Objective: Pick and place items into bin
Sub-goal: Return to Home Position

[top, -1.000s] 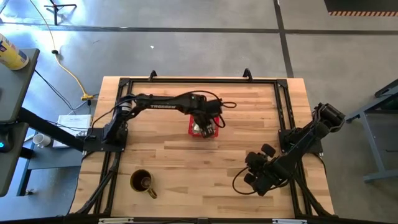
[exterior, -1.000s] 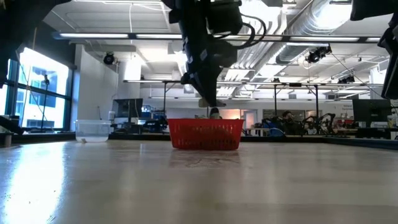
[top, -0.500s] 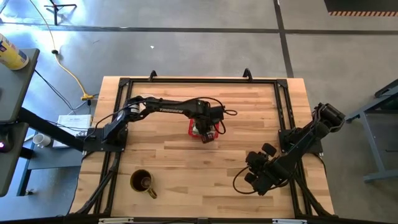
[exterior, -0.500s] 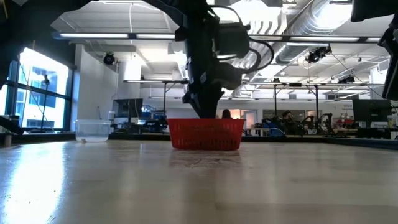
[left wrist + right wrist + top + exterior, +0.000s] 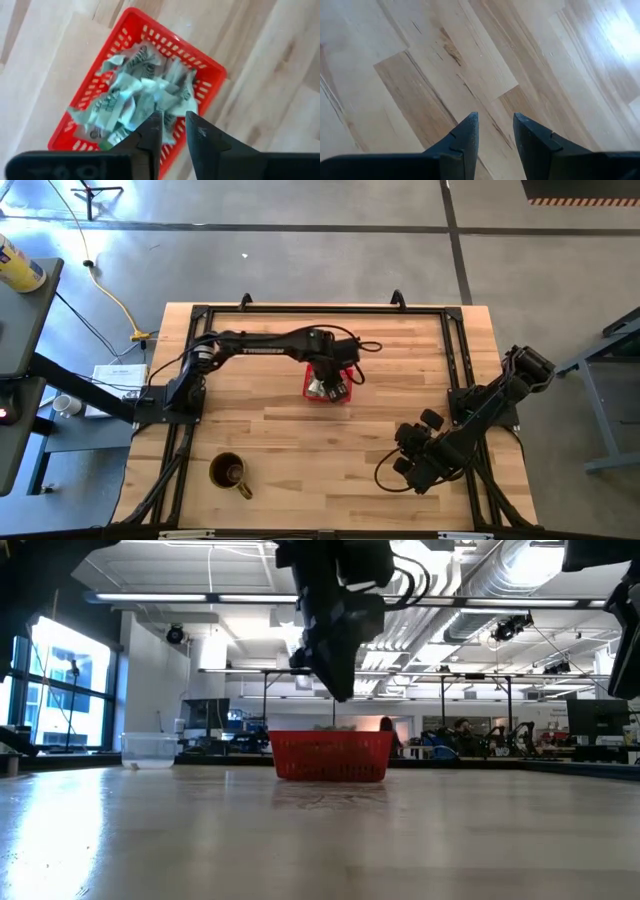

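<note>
Your left claw (image 5: 333, 383) hangs above the table, clear of the red basket (image 5: 312, 392), which sits directly beneath its fingertips. Level view: claw tip (image 5: 340, 690) points down over the basket (image 5: 331, 757), with open air between tip and rim. Left wrist view: the claw (image 5: 173, 118) is narrow, with only a thin slit between its fingers (image 5: 152, 131) and nothing pinched. Below them the basket (image 5: 210, 68) holds a heap of crumpled green-and-white packets (image 5: 135, 100), piled to about rim height, a few corners lapping the wall. From table level a few packets (image 5: 335, 727) peek just above the rim. You can see no packets on the bare wood around the claw. Your right claw (image 5: 408, 467) waits well apart from the basket, low by its own base. Its wrist view shows the claw (image 5: 495, 119) narrow too, empty, over plain table (image 5: 420, 75). A brown mug (image 5: 228, 472) stands far from both claws, near the table's front edge on the left arm's side.
</note>
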`<action>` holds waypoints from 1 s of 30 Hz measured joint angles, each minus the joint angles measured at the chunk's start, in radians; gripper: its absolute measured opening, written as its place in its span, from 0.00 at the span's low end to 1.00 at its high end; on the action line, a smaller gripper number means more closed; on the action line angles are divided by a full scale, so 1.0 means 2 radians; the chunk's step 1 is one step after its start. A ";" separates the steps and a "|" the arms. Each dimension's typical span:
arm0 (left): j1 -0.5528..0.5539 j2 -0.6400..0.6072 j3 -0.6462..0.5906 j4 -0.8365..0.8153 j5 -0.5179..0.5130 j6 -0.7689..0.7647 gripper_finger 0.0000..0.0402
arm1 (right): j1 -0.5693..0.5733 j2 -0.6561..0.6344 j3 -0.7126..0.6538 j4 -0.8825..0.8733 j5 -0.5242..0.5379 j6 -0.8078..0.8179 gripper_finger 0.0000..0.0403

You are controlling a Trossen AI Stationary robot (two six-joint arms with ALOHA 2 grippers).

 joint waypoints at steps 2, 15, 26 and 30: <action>-0.005 -0.001 0.016 -0.017 0.010 -0.003 0.32 | 0.000 0.000 0.000 0.000 0.000 -0.003 0.28; -0.109 -0.034 0.223 -0.029 0.073 -0.011 0.32 | -0.024 0.000 0.033 0.006 -0.097 -0.020 0.28; -0.175 -0.053 0.158 0.037 0.020 -0.011 0.32 | -0.081 -0.016 0.002 0.289 -0.140 -0.165 0.28; -0.178 -0.060 0.077 0.131 0.081 -0.006 0.32 | -0.128 -0.026 -0.102 0.478 -0.278 -0.212 0.28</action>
